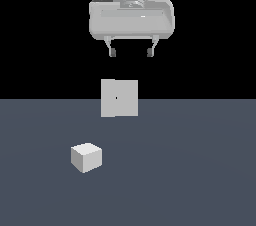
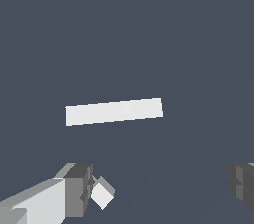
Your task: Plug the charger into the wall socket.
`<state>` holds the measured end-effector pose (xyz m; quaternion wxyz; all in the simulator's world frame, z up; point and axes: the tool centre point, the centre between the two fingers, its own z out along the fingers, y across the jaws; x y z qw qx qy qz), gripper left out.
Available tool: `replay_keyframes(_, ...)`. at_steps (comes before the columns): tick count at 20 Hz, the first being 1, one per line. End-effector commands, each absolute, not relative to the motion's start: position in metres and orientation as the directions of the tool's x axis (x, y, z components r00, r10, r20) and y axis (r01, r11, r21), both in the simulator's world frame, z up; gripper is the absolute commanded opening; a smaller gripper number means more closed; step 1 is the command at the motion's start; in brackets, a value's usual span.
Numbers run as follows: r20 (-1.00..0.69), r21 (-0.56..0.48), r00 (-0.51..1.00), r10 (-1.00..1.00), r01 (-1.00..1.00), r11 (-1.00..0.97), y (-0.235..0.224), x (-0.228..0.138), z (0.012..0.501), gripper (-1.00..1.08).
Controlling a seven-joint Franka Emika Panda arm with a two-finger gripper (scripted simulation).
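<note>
The charger [image 1: 86,157] is a small off-white cube resting on the grey floor, toward the exterior view's left and nearer the camera. The wall socket [image 1: 119,98] is a flat upright off-white square plate with a tiny dark hole at its centre, standing behind the charger. My gripper [image 1: 131,52] hangs high above the socket, open and empty, fingers pointing down. In the wrist view the socket [image 2: 114,111] shows edge-on as a pale bar, and the charger [image 2: 102,194] lies close beside one fingertip [image 2: 77,188]. The other fingertip [image 2: 243,183] is far apart from it.
A flat dark grey floor [image 1: 190,170] spreads all around the two objects. Behind it is a black background. Nothing else stands on the floor.
</note>
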<state>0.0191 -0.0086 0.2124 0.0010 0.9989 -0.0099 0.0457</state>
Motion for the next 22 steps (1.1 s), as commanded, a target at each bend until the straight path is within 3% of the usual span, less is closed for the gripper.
replay_keyframes(1,0.091,0.001,0.996,-0.02,-0.02,-1.0,-0.009,0.019,0.212,1.0)
replay_keyframes(11,0.088,0.002,0.994,0.068,0.068,-0.998,0.004,0.009,0.196,1.0)
replay_keyframes(22,0.077,0.003,0.934,0.348,0.349,-0.937,0.039,-0.031,0.143,1.0)
